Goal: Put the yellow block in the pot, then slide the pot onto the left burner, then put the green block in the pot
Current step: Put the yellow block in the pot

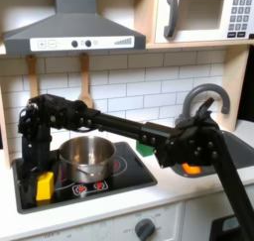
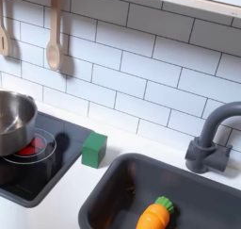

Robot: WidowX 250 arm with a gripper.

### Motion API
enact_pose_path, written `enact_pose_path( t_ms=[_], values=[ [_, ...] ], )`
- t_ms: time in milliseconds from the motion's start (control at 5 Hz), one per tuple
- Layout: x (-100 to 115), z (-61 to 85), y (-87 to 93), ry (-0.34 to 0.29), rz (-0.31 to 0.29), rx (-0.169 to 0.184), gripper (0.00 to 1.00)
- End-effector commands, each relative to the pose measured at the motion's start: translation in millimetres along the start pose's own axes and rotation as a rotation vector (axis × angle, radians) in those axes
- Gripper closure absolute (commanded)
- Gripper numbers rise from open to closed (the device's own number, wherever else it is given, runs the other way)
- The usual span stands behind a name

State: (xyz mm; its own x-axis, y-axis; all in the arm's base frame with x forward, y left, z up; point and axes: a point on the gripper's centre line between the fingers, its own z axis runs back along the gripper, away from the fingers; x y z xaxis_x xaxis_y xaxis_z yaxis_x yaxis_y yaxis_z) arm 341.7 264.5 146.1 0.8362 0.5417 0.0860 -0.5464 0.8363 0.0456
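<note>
Reaching down at the first exterior view's left, the gripper (image 1: 44,178) sits at the yellow block (image 1: 45,188) on the stovetop (image 1: 119,176); its grip is unclear. Beside it, the pot (image 1: 87,157) rests on a burner (image 2: 31,148). Off the stovetop's corner, the green block (image 2: 93,149) stands near the sink (image 2: 113,181).

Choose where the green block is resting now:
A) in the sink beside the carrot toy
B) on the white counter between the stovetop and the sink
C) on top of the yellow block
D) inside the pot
B: in the second exterior view the green block sits on the counter, apart from the pot and outside the sink.
</note>
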Motion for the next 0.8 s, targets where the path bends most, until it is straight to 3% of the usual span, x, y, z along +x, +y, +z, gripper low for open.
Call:
enact_pose_path(
  t_ms=[0,200,600],
  values=[
    [2,19.0,-4.3,-0.035,-0.004,-0.029,1.00],
    [2,29.7,-12.4,-0.032,-0.014,-0.065,1.00],
    [1,71.1,-23.9,-0.093,-0.023,-0.125,1.00]
  ],
)
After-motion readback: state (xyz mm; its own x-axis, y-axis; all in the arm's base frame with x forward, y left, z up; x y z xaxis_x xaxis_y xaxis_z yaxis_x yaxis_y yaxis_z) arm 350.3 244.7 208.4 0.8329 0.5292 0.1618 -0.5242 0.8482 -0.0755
